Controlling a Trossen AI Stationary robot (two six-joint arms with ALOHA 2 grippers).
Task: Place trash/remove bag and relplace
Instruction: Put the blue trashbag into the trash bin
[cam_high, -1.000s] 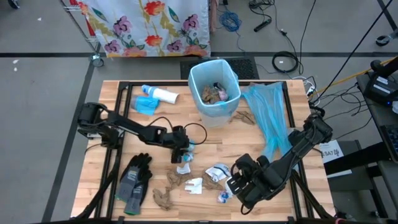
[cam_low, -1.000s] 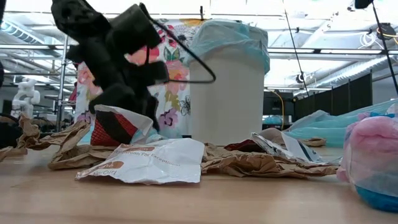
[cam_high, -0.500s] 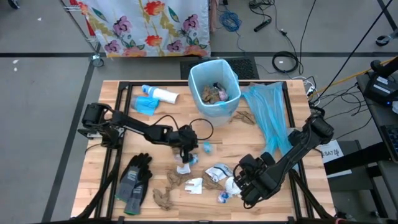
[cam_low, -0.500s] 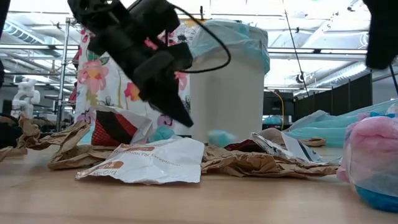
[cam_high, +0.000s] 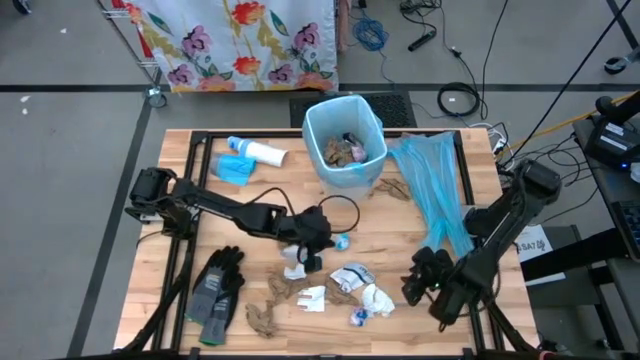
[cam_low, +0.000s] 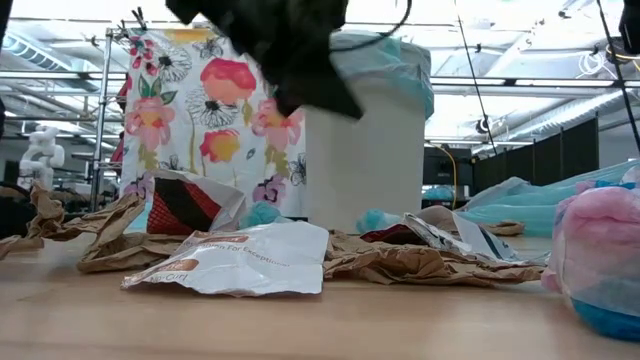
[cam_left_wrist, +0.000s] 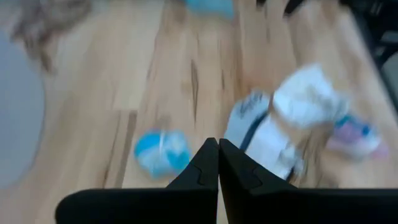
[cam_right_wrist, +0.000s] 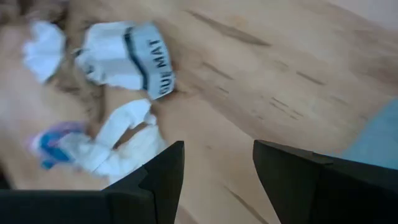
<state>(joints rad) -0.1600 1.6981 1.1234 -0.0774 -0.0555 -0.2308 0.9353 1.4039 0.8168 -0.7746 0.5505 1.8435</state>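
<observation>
High view, nearest edge of the surface first: crumpled brown paper wads, white scraps and wrappers with blue bits lie scattered, dark grey gloves beside them. My right hand hovers past the wrappers, fingers spread, holding nothing. My left hand sits mid-surface, fingers pressed together and empty, just beside a small blue scrap. Farther back stands the bin with its blue liner and brown wads inside, a loose blue bag next to it.
</observation>
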